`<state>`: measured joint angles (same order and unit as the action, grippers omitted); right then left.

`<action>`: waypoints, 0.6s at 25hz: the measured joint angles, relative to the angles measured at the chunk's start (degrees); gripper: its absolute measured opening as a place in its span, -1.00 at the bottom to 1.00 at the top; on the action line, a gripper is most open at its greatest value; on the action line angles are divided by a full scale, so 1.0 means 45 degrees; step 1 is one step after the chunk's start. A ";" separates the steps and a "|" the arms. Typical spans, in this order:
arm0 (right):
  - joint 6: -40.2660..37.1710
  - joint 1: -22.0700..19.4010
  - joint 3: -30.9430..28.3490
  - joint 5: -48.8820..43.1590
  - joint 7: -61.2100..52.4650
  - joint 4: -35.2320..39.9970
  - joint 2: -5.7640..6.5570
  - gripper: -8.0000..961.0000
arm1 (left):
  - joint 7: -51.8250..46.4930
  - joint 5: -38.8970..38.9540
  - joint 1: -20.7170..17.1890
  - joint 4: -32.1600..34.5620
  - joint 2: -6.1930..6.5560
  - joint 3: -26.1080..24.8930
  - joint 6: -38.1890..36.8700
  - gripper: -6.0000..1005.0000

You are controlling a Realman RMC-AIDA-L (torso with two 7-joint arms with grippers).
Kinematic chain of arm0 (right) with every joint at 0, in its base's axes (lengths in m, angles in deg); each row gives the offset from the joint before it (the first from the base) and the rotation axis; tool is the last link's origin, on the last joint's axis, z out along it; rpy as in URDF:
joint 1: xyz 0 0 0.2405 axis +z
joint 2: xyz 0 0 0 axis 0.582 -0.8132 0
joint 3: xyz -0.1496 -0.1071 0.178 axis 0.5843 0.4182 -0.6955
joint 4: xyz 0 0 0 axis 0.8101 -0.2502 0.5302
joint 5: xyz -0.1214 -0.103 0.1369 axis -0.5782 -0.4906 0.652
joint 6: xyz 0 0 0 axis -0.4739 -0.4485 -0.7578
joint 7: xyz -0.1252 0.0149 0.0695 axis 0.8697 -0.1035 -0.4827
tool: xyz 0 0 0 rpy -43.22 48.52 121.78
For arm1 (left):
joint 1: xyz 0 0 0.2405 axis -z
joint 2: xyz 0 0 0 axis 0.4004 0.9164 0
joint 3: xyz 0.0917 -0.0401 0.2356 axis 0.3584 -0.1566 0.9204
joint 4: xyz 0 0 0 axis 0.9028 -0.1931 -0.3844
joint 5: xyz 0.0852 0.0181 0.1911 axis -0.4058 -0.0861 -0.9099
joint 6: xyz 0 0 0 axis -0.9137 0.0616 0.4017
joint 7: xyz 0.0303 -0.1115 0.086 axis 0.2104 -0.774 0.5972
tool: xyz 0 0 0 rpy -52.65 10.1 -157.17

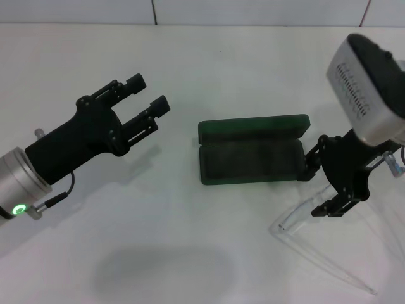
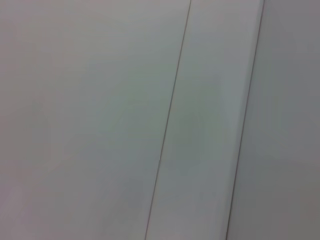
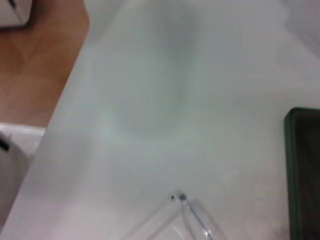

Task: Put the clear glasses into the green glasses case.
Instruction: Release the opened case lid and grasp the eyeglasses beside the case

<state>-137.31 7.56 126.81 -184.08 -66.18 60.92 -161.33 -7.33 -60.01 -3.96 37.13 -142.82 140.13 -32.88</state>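
Right gripper (image 1: 329,206) hovers open over the clear glasses (image 1: 304,234) just right of the open green glasses case (image 1: 252,152), arms trailing, so we can swing them in. Left gripper (image 1: 147,100) spread, parked left of case.

1. The left arm comes in from the lower left of the head view, its silver wrist section carrying a lit green ring.
2. The left gripper (image 1: 144,100) points up and to the right, held above the surface and touching nothing. Its two black fingers (image 1: 135,81) are spread apart with a clear gap between them.
3. The right arm comes down from the upper right of the head view, with a grey-and-black wrist housing above its black gripper body.
4. The right gripper (image 1: 330,208) points downward and is low, near the surface. Its fingertips are apart.
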 joint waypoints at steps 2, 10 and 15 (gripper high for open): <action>0.0141 0.0094 0.0383 -0.0269 -0.0063 -0.0032 -0.0040 0.31 | 0.0002 0.0046 -0.0004 -0.0004 0.0000 -0.0003 -0.0002 0.33; 0.0493 0.0349 0.1672 -0.0434 -0.0235 -0.0081 -0.0060 0.25 | 0.0008 0.0052 -0.0020 -0.0014 0.0000 -0.0008 -0.0012 0.31; 0.0481 0.0565 0.2150 -0.0934 -0.0557 -0.0083 -0.0063 0.21 | 0.0013 0.0053 -0.0026 -0.0016 0.0000 -0.0008 -0.0018 0.31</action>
<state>-135.14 10.10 136.49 -188.28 -68.68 60.54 -161.62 -7.27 -59.77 -4.08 37.06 -142.82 140.09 -32.96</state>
